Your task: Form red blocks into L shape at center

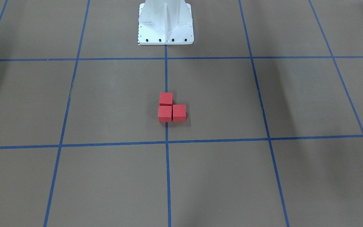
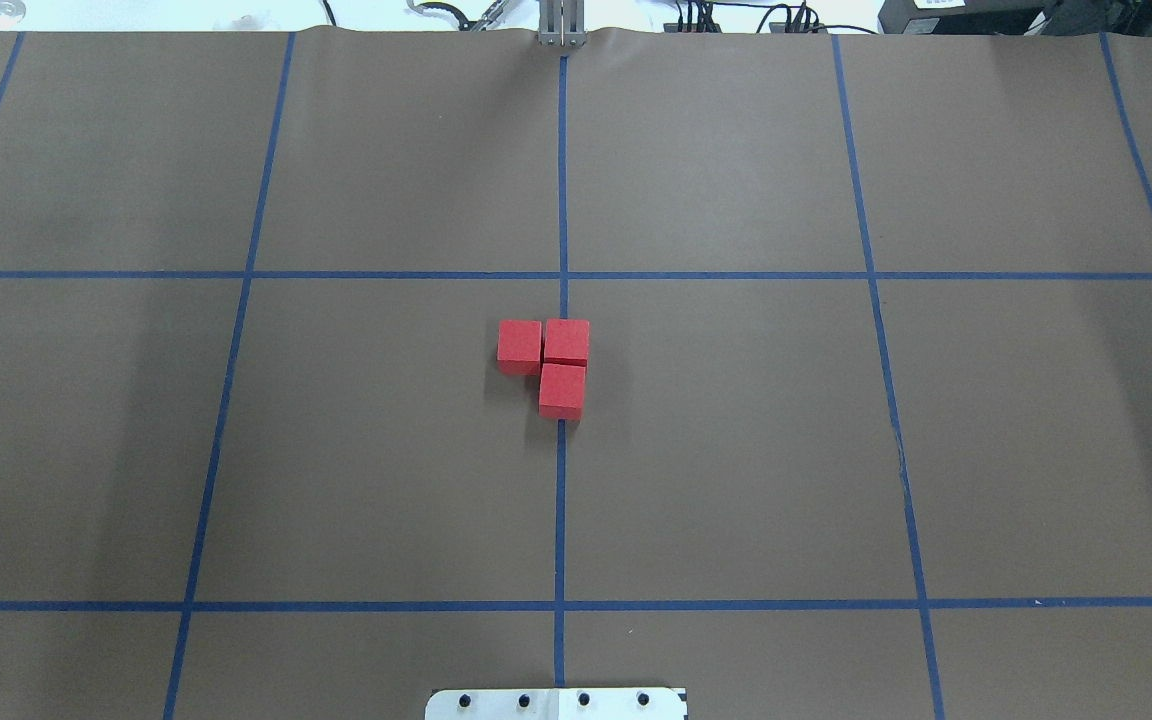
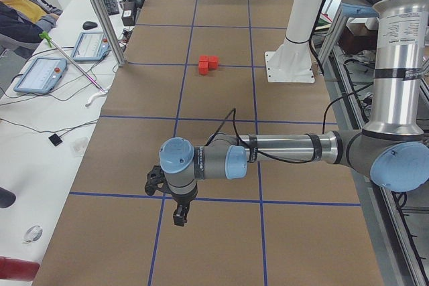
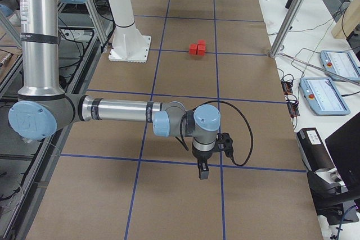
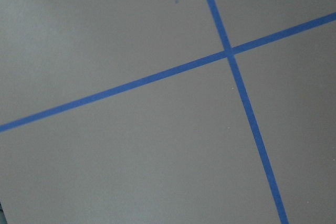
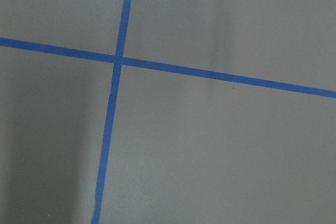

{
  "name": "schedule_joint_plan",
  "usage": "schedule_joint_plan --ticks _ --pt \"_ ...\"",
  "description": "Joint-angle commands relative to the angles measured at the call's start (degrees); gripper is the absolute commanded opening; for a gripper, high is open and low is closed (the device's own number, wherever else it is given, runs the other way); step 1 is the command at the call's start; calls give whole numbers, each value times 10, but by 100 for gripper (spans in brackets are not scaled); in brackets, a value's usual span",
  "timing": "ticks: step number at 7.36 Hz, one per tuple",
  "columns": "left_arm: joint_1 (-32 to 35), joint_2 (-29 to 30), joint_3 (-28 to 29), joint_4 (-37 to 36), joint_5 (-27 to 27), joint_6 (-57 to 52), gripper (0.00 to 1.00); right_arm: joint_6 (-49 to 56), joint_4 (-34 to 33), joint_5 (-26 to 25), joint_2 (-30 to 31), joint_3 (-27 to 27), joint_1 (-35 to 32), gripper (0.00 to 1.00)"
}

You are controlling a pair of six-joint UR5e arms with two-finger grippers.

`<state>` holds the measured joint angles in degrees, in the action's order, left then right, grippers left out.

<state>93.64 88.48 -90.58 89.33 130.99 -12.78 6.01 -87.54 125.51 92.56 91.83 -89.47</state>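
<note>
Three red blocks touch each other in an L on the brown table. In the overhead view one block (image 2: 567, 341) sits on the middle tape line (image 2: 560, 480), one (image 2: 519, 346) to its left, and one (image 2: 562, 390) nearer the robot. The front view shows the same L (image 1: 164, 113). It also shows small in the side views (image 3: 208, 64) (image 4: 198, 48). My left gripper (image 3: 179, 218) hangs far from the blocks over the table's left end. My right gripper (image 4: 202, 172) hangs over the right end. Whether either is open or shut I cannot tell. Both wrist views show only tape lines.
The white robot base (image 1: 165, 22) stands at the table's edge behind the blocks. Metal frame posts (image 3: 100, 11) (image 4: 289, 15) rise at the far edge. Tablets (image 3: 40, 75) and a seated person (image 3: 23, 5) are on the side bench beyond the table.
</note>
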Motion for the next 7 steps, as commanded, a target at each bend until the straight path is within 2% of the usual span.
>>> schedule_joint_plan --ticks 1,5,7 --pt "0 1 -8 3 2 47 100 -1 0 0 -2 -1 0 99" --pt "-1 -3 0 61 -6 48 100 -1 -1 0 -2 -1 0 99" --pt "-2 -15 3 64 -1 43 100 -1 -1 0 -2 -1 0 99"
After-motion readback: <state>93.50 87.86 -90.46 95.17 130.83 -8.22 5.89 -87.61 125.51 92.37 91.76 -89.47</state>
